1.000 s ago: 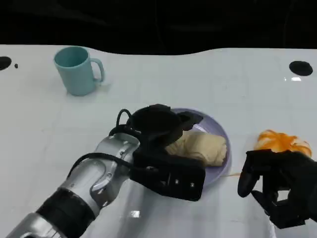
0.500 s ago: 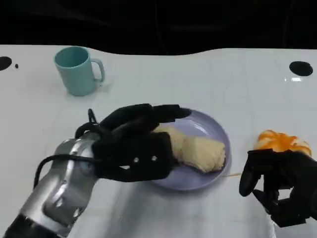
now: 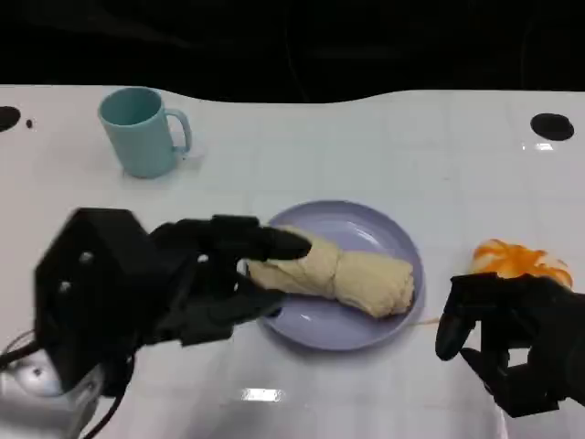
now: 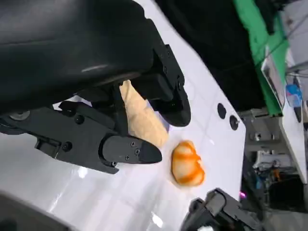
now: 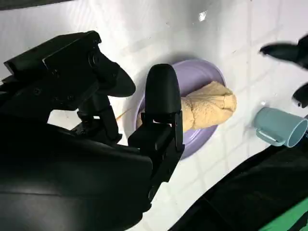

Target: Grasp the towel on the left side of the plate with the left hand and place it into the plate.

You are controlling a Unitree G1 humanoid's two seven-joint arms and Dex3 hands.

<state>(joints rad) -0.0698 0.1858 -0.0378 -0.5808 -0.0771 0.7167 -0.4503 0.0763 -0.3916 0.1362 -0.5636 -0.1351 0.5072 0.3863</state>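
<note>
**Inspector:** What is hidden or cut off?

**Recorder:** In the head view the left hand [image 3: 183,283] covers the plate's [image 3: 366,325] left rim and the near end of the towel [image 3: 338,274]. The right hand [image 3: 512,343] runs off the lower right edge and hides the lower part of the orange object [image 3: 516,259] to the right of the plate. That object is too soft in focus to identify. In the right wrist view a dark finger crosses one end of the towel [image 5: 211,108].

**Inspector:** Any brands, labels or writing?

**Recorder:** No legible lettering on the plate, the towel or the teal mug [image 3: 142,128], which stands well apart from the plate, to its far left.

**Inspector:** The towel's appearance and position?

**Recorder:** Pale beige cloth, rolled into a creased log. It lies inside the lavender plate, across its middle, on a slant.

**Inspector:** Hand states?

**Recorder:** The left hand is released: fingers half spread and extended above the plate's left edge, grasping nothing; the fingertips [image 3: 288,243] are clear of the towel. The right hand sits right of the plate with fingers curled inward, holding nothing.
</note>
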